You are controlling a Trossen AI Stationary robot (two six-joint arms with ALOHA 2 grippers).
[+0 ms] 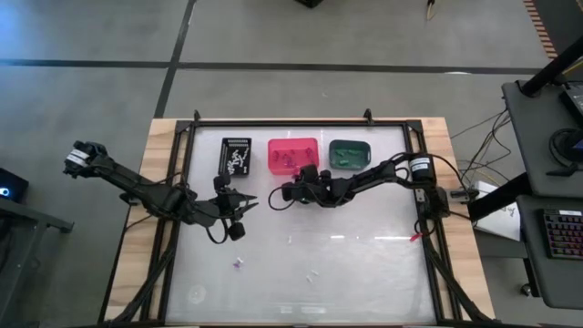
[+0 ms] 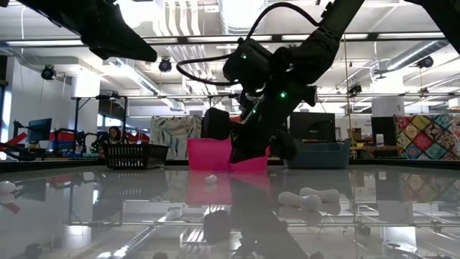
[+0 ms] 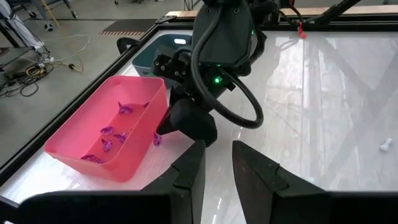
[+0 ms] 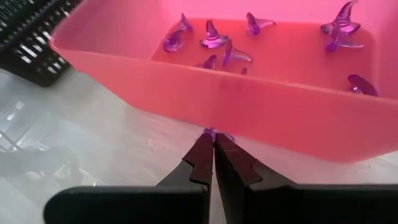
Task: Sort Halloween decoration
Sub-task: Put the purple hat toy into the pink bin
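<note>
My right gripper [image 1: 298, 178] is shut on a tiny purple trinket [image 4: 210, 132], just in front of the pink bin's near wall [image 4: 261, 118]. The pink bin [image 1: 292, 155] holds several purple hat-shaped trinkets [image 4: 214, 38]. It stands at the far side between a black bin [image 1: 236, 155] and a teal bin [image 1: 349, 153]. My left gripper [image 3: 217, 169] hovers open left of the right one, with nothing between its fingers. A purple trinket [image 1: 239, 264] and a white one [image 1: 311, 273] lie loose on the table nearer the front. My right gripper pinches the purple trinket [image 3: 157, 139] between its two fingers, only at their free ends. The fingers [image 4: 202, 163] slant downward toward the pink bin's near wall. The trinket sits beside that wall's outer face; whether it touches the table I cannot tell.
In the low view a white bone-shaped trinket [image 2: 309, 198] and a small white one [image 2: 210, 180] lie on the glossy table. The black frame rail [image 1: 301, 123] borders the table behind the bins. A person [image 2: 113, 135] sits far off in the room.
</note>
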